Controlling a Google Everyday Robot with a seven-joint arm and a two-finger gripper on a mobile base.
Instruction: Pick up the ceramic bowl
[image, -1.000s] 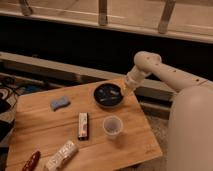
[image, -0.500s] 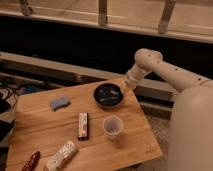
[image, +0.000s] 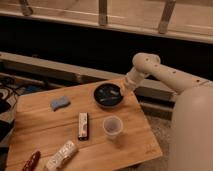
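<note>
Ceramic bowl (image: 108, 95), round, shallow and glossy black with pale glints inside, sits on the wooden tabletop (image: 40, 127) toward its 1 o'clock corner, close to the far edge.

The hand (image: 123, 88) is at the bowl's 2 o'clock. Whether it touches the rim cannot be told, nor whether it is open, closed or gripping anything. The pale arm (image: 165, 74) runs from it toward 3 o'clock, back to the robot's rounded body (image: 192, 130).

At the bowl's 6 o'clock, apart from it, a small translucent whitish cup (image: 112, 126) stands upright. At 7 o'clock lies a dark-edged wrapped bar (image: 83, 125) with a pale face, its printing too small to read. At 9 o'clock, well apart, lies a small blue pad (image: 60, 103). Near the tabletop's 7 o'clock edge lie a whitish packet (image: 61, 155), its markings unreadable, and, just beside it at its 8 o'clock, a reddish item (image: 31, 161).
</note>
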